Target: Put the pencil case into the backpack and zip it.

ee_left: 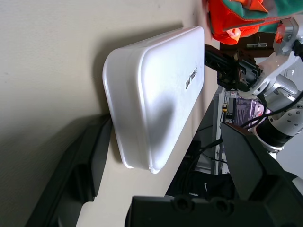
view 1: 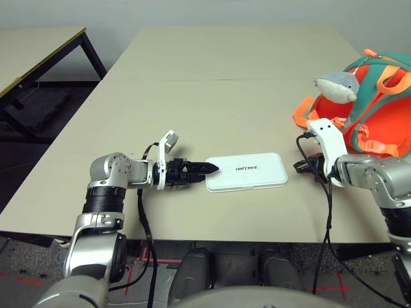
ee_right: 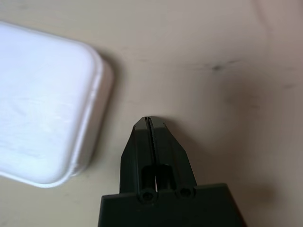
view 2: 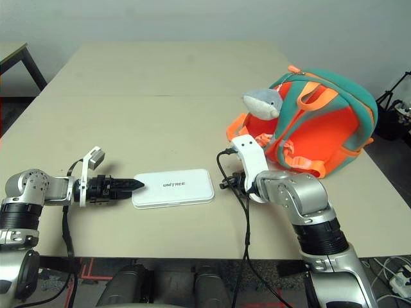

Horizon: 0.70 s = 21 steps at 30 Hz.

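Left eye view: the pencil case (view 1: 246,171) lies flat on the table (view 1: 192,83) near its front edge, lettering up. The left hand (view 1: 207,169) sits at the case's left short end, fingers parted around that end. The backpack (view 1: 379,102) stands at the right edge, well apart from the case, with a grey plush dolphin (view 1: 336,85) on its front.

Right eye view: the right hand (view 2: 232,183) rests just beside the case's right short end, not touching it. The backpack's opening cannot be made out from here.

Left wrist view: the left hand's fingers (ee_left: 87,161) stand wide apart, one below the case's end and one above it; neither clearly presses on the case, so it holds nothing.

Right wrist view: the right hand's two fingers (ee_right: 154,142) are pressed together, tips over bare table, holding nothing; the case's rounded corner lies near.

Risk: the case is flat and smooth. If the left hand closes only on its end, the case could pivot or slip out when lifted.

Risk: if the left hand pushes forward instead, the case may slide into the closed right hand.
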Motion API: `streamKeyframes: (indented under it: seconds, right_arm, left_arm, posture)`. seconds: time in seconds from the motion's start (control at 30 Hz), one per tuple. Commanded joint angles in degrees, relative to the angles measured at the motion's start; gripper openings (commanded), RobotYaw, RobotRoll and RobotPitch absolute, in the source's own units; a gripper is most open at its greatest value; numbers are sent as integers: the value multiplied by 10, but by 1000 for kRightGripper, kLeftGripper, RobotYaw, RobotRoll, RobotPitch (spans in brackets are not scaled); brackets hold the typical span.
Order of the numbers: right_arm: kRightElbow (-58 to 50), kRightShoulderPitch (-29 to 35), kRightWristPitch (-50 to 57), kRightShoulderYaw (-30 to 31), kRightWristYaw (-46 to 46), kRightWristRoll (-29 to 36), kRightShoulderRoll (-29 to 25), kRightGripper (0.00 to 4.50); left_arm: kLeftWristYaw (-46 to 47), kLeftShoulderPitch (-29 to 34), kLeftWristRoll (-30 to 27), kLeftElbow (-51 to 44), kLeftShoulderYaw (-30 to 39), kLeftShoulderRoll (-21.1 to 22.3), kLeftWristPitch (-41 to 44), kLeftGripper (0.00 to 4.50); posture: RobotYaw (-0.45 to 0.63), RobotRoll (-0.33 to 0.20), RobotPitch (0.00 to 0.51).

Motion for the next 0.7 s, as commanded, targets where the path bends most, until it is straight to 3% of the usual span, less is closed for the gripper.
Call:
streamKeyframes:
  seconds: [0.03, 0.47, 0.57, 0.7]
  right_arm:
    - [-13, -7, 15, 19, 10, 1, 11, 0]
    - [-36, -49, 31, 25, 13, -3, 44, 0]
    - [-29, -48, 19, 29, 17, -12, 40, 0]
    - [-24, -43, 11, 28, 20, -21, 39, 0]
  left_arm:
    - [13, 9, 10, 5, -4, -3, 12, 4482]
    - [13, 11, 12, 2, -4, -8, 13, 4482]
    - [11, 12, 10, -1, -4, -8, 14, 3878]
    - [4, 16, 6, -9, -8, -5, 8, 2510]
  posture:
    - [78, 0, 39]
    - [81, 0, 32]
    - [80, 0, 31]
    - [80, 0, 29]
